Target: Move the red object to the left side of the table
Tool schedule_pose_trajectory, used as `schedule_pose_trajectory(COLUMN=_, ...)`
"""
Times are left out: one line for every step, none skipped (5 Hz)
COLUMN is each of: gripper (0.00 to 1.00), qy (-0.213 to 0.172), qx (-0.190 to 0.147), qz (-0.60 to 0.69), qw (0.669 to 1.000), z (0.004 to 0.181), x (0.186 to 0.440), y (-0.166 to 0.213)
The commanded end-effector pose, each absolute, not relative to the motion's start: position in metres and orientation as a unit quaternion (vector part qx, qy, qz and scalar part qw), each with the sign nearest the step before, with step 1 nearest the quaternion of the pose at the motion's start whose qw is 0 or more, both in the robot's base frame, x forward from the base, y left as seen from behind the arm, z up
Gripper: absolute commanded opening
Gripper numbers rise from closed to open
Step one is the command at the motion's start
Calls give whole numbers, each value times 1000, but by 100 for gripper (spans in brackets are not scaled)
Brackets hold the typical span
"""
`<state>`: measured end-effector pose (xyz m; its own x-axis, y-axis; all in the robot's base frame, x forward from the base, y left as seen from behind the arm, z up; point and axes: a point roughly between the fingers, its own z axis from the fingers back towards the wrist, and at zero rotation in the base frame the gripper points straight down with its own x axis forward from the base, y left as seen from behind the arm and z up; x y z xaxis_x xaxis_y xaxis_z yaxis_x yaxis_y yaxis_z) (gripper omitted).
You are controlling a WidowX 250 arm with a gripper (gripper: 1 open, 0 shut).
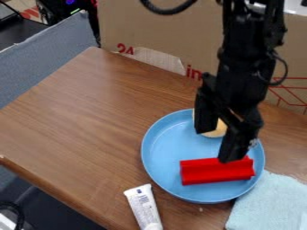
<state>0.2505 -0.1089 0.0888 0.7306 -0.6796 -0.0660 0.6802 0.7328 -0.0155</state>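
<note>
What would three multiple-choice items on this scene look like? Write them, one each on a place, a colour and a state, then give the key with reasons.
1. Where does the red object lie?
A. On the bare table
B. In the blue plate
C. On the cloth

2. What colour is the cloth at the lower right?
A. Light blue
B. Yellow
C. Black

3. How does the gripper stand?
A. Shut on the red object
B. Shut on the tube
C. Open, holding nothing

Key: 1 B, the red object rests inside the rim of the plate, not on the table. 2 A, the cloth is pale blue. 3 C, the fingers stand apart above the plate, with nothing between them; the tube lies untouched at the front edge.
</note>
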Motion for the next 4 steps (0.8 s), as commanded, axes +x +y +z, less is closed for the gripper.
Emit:
schedule_pose_trajectory(gripper=100, qy=14, qx=11, qz=-375, qw=927, z=88, x=242, y=-113)
schedule_pose_trajectory(gripper=100, qy=0, qx=16, qz=-402, qw=915, z=85, x=244, y=-108)
schedule_pose_trajectory(gripper=100, qy=-3, qx=24, qz=-407, qw=913, z=90, x=249, y=-98)
schedule_pose_trajectory(gripper=100, qy=-14, qx=30, qz=-401, qw=915, z=94, x=255, y=-108)
